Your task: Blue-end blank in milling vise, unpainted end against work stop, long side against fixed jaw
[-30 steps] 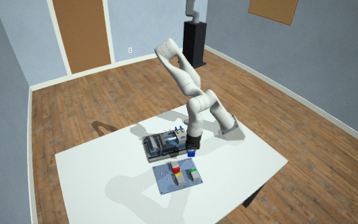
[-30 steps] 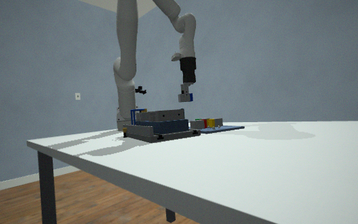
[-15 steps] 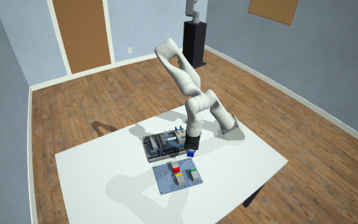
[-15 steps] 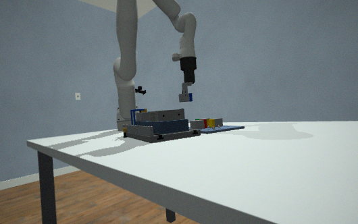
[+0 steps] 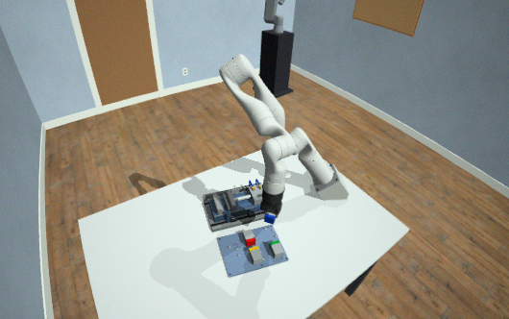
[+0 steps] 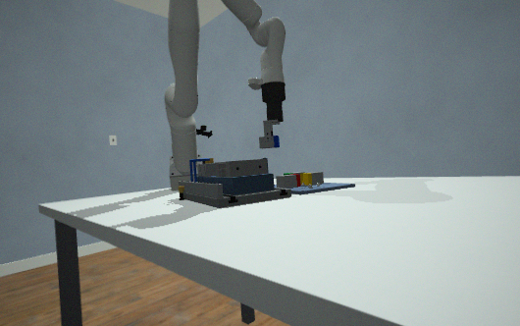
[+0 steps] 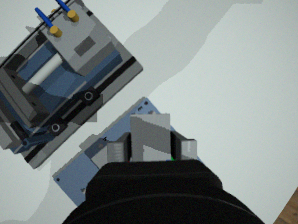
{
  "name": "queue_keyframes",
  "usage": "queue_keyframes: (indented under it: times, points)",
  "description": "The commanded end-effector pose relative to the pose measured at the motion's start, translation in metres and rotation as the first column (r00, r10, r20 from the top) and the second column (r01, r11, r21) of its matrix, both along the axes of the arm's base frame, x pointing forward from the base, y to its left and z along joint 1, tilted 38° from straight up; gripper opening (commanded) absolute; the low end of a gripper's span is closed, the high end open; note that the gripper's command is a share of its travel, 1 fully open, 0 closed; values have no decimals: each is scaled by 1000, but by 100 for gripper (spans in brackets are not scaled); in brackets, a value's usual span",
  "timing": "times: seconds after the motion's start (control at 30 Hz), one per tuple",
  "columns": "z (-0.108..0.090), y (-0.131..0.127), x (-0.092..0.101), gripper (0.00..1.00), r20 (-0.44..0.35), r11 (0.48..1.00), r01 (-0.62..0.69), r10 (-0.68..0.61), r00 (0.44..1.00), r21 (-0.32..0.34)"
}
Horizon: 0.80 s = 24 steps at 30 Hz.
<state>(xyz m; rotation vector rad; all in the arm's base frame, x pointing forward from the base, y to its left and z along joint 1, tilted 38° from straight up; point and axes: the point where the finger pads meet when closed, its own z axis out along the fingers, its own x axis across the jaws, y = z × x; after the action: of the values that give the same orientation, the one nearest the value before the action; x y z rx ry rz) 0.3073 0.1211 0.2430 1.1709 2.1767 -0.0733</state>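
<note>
My gripper point(image 6: 269, 138) is shut on the grey blank with the blue end point(image 5: 270, 217) and holds it in the air, well above the table, between the milling vise point(image 5: 231, 207) and the blue plate point(image 5: 247, 250). In the side view the blank point(image 6: 270, 141) hangs above the vise's right end, blue end to the right. In the wrist view the blank point(image 7: 150, 140) sits between my fingers over the plate's corner, and the vise point(image 7: 60, 76) lies at the upper left with its jaws apart.
Blanks with red point(image 5: 249, 237), yellow point(image 5: 255, 254) and green point(image 5: 276, 248) ends lie apart on the plate. Blue hoses point(image 7: 52, 11) stick up at one end of the vise. The arm's base point(image 5: 327, 182) stands behind the vise.
</note>
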Motion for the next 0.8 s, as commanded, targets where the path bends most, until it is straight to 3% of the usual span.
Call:
queue_keyframes:
  times: [0.0, 0.47, 0.77]
  points:
    - [0, 1, 0, 0, 6, 1000, 11, -11, 1000, 9]
    - [1, 1, 0, 0, 68, 977, 172, -181, 981, 128]
    - [0, 1, 0, 0, 81, 964, 213, -228, 970, 160]
